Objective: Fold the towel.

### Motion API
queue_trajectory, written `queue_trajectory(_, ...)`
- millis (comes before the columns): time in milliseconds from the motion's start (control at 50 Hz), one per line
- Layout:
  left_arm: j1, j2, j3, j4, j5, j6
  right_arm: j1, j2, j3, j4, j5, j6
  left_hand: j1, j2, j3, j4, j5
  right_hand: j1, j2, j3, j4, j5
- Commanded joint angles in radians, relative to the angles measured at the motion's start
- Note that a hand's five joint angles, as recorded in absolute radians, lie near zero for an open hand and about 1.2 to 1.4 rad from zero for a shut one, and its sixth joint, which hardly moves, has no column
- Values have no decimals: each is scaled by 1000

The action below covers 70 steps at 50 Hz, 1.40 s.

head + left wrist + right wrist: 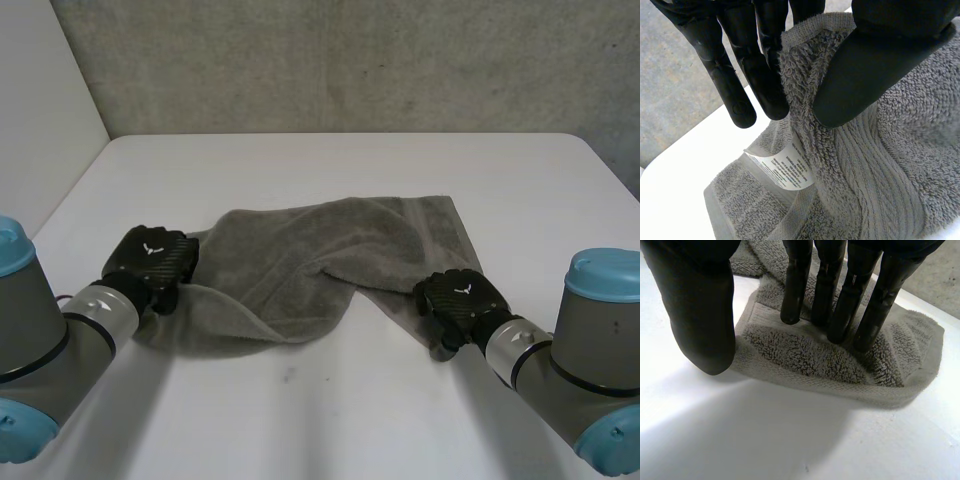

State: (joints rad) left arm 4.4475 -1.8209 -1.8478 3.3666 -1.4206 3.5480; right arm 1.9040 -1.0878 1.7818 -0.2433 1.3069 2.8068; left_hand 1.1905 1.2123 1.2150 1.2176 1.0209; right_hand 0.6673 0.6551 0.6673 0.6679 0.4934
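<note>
Towel bunched, no clean fold done: left hand pinches its left edge between thumb and fingers, right hand presses straight fingers on the near right corner.

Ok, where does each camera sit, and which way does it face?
Head view: behind, between the arms, looking down at white table and grey terry towel; both arms, left hand, right hand show.
Left wrist view: along its palm; fingers and thumb pinch a towel edge.
Right wrist view: along its palm; straight fingers press a towel corner.
Shared: the towel.

Bright, even light; the white table glares beside the towel.
</note>
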Motion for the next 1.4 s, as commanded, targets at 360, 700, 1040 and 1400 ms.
queue_trajectory(360, 29, 3, -14, 5, 5, -6, -2, 28, -36, -45, 72, -41, 206, 184, 181, 179, 201, 163, 175, 163, 162, 162)
queue_trajectory(700, 35, 3, -16, 5, 5, -6, -3, -14, -13, -10, 94, -89, 206, 184, 181, 179, 201, -107, -94, -107, -107, -107)
queue_trajectory(1040, 36, 3, -25, 10, 5, -6, -14, 6, -16, -5, 71, -93, 206, 184, 181, 179, 201, -33, -21, -33, -34, -34)
queue_trajectory(1400, 36, 0, -30, 11, 6, -6, -16, 2, -44, -56, 98, -108, 206, 184, 181, 179, 201, 498, 510, 498, 497, 497)
